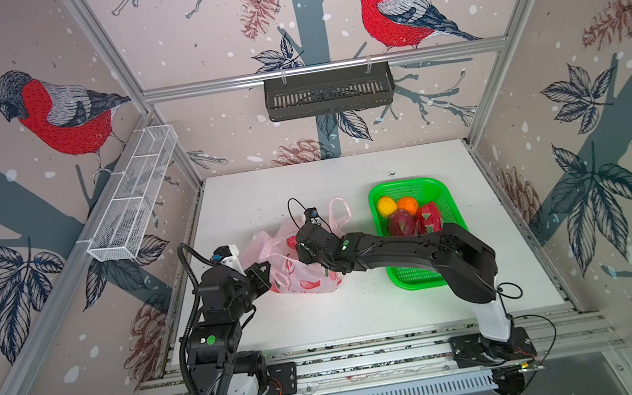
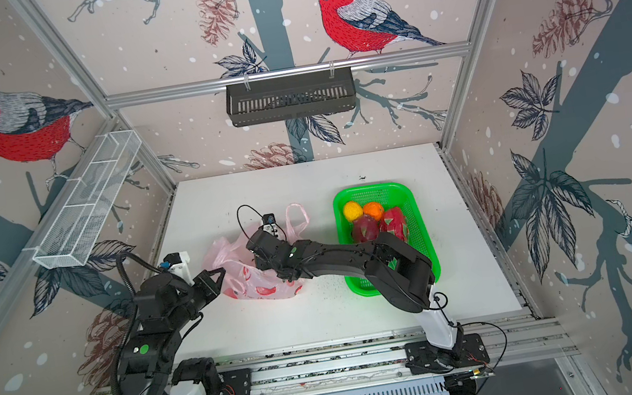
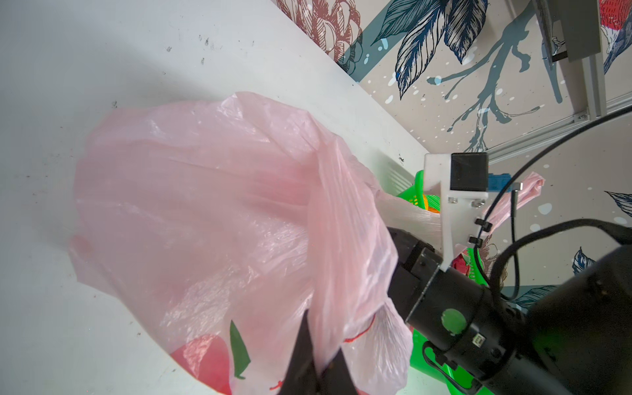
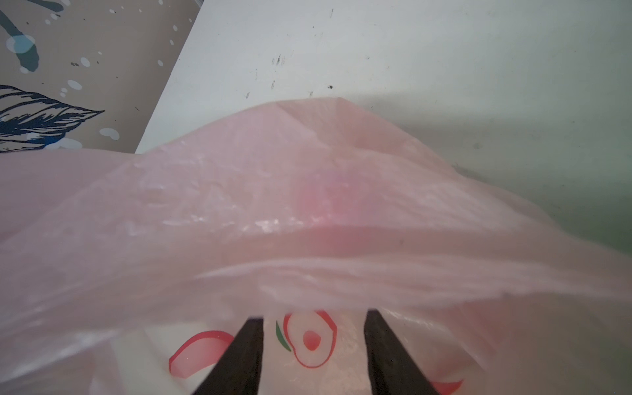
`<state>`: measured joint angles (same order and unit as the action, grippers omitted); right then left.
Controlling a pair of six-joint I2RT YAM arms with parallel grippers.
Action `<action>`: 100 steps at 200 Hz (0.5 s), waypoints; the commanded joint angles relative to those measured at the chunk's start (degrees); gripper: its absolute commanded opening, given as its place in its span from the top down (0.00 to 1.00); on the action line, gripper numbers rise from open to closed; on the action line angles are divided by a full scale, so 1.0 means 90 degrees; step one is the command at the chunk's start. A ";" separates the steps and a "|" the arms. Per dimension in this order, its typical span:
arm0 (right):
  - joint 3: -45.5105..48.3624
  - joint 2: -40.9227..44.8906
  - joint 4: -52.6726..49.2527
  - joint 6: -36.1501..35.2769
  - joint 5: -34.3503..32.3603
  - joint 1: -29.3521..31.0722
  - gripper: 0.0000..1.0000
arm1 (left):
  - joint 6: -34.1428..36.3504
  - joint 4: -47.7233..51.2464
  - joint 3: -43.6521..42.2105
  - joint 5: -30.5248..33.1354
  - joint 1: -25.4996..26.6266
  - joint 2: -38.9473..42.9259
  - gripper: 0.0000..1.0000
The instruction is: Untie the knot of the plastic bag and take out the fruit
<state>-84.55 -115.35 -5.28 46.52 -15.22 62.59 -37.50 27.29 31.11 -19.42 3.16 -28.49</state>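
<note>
The pale pink plastic bag [image 1: 305, 284] [image 2: 261, 294] lies left of centre on the white table. No knot shows; one loop handle [image 1: 339, 214] lies loose behind it. My left gripper [image 3: 319, 355] [image 1: 268, 270] is shut on a raised fold of the bag [image 3: 205, 205]. My right gripper [image 4: 313, 314] [image 1: 300, 251] reaches into the bag's mouth; its fingers stand apart and the film [image 4: 307, 205] hides their tips. A red fruit [image 1: 291, 243] shows through the film by those tips. A yellow fruit [image 1: 387, 206], an orange [image 1: 407, 205] and two dragon fruits [image 1: 400, 223] lie in the green basket.
The green mesh basket [image 1: 449, 205] [image 2: 419, 209] stands right of the bag, under my right arm. A black slotted basket [image 1: 329, 91] hangs on the back wall and a white wire rack [image 1: 133, 194] on the left wall. Patterned walls close three sides.
</note>
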 commanded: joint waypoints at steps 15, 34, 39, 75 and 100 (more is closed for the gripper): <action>0.0047 0.0193 0.0204 -0.0081 -0.0076 -0.0001 0.51 | -0.0081 -0.0386 -0.0106 -0.0027 -0.0028 0.0002 1.00; 0.0095 0.0285 0.0239 -0.0081 -0.0056 -0.0011 0.51 | -0.0098 -0.0476 -0.0173 -0.0019 -0.0029 -0.0006 1.00; 0.0116 0.0321 0.0263 -0.0074 -0.0048 -0.0015 0.51 | -0.0099 -0.0489 -0.0190 -0.0012 -0.0023 -0.0008 1.00; 0.0244 0.0473 0.0365 -0.0061 0.0044 -0.0067 0.51 | -0.0106 -0.0573 -0.0254 -0.0055 -0.0027 -0.0041 1.00; 0.0172 0.0392 0.0398 -0.0165 0.0338 -0.0067 0.51 | -0.0087 -0.0517 -0.0198 -0.0104 -0.0028 -0.0048 1.00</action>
<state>-82.52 -111.68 -3.20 46.33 -14.74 61.95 -37.69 24.67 28.91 -19.49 3.16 -28.84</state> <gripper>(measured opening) 0.490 0.048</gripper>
